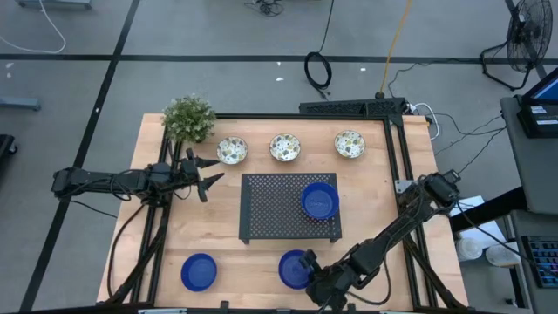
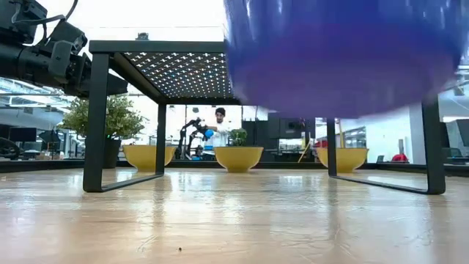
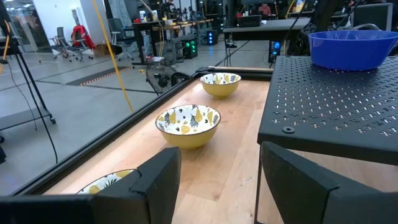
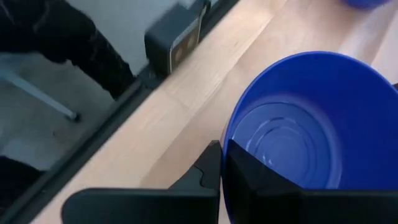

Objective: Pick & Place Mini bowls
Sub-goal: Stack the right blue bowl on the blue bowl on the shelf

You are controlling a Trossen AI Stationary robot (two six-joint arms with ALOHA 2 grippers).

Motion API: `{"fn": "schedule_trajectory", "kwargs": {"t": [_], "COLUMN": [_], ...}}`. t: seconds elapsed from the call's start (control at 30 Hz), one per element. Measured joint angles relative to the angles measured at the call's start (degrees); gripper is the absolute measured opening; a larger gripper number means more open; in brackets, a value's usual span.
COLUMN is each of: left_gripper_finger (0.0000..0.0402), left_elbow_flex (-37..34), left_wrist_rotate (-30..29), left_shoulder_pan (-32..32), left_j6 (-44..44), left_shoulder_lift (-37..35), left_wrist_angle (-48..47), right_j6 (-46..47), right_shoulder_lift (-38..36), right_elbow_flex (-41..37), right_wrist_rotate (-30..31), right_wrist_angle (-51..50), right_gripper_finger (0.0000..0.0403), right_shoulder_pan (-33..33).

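Observation:
Three blue mini bowls show. One [image 1: 319,200] sits on the black perforated tray [image 1: 270,209], one [image 1: 199,271] rests on the wood at the near left, and one [image 1: 295,267] is at the near middle with my right gripper [image 1: 314,277] shut on it. In the low view this bowl [image 2: 344,51] hangs above the table. Three patterned white mini bowls [image 1: 232,150] [image 1: 284,147] [image 1: 350,144] stand in a row along the far edge. My left gripper [image 1: 209,173] waits open at the tray's left, touching nothing [image 3: 221,180]. My right gripper [image 4: 222,168] pinches the blue bowl's rim [image 4: 227,140] on its near right side. One finger [image 4: 261,183] is inside the bowl and the other [image 4: 202,174] outside the wall. The fingers slant down from the table's near right. The bowl is lifted clear of the wood.
A small green plant [image 1: 188,118] stands at the far left corner. The tray stands on thin legs [image 2: 95,125] in the table's middle. A black frame rail [image 1: 397,166] runs along the right and far edges. Bare wood lies between the tray and the near edge.

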Motion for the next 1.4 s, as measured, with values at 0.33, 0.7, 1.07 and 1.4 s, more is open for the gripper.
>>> {"fn": "schedule_trajectory", "kwargs": {"t": [0.33,0.7,1.07,1.4], "left_gripper_finger": [0.0228,0.0228,0.0228,0.0228], "left_elbow_flex": [0.0,0.0,0.0,0.0], "left_wrist_rotate": [-0.01,-0.01,0.01,0.02], "left_shoulder_pan": [0.02,0.01,0.0,0.02], "left_j6": [0.0,0.0,0.0,0.0], "left_shoulder_lift": [0.0,0.02,-0.01,-0.01], "left_wrist_angle": [0.0,-0.02,-0.02,0.0], "right_j6": [1.29,1.29,1.31,1.29], "right_shoulder_lift": [-8.36,-18.88,-26.67,-30.57], "right_elbow_flex": [0.0,0.0,0.0,0.0], "right_wrist_rotate": [-0.13,1.61,9.88,21.26], "right_wrist_angle": [-0.83,-4.72,-12.18,-18.35], "right_gripper_finger": [0.0,0.0,0.0,0.0], "right_shoulder_pan": [0.11,0.39,0.25,0.22]}}
